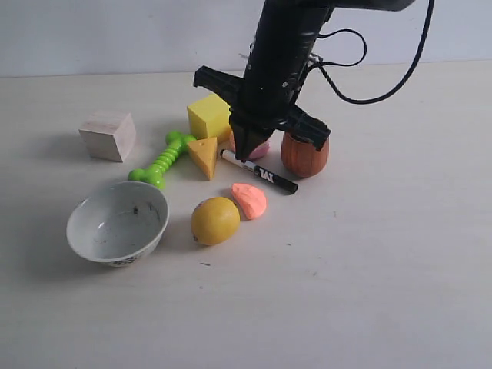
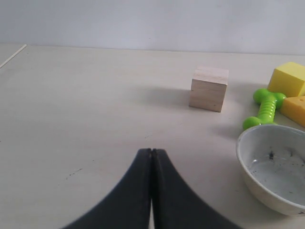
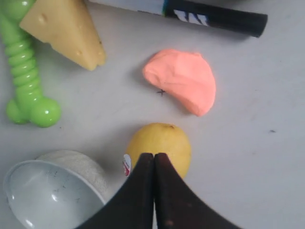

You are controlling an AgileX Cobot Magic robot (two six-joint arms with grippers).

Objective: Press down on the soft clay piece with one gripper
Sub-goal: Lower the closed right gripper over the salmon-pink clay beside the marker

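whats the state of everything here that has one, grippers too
clay: lying flat, nothing touching it
bowl: upright, empty but for dark specks
marker: lying on its side
left gripper: jaws shut, empty
right gripper: jaws shut, empty, clear of the clay

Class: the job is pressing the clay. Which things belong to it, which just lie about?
Job: flat salmon-pink clay lump; black two-finger right gripper.
Lying about: round yellow lemon; white round bowl; green plastic bone; yellow cheese wedge; yellow cube; pale wooden block; black marker; brown toy pumpkin.
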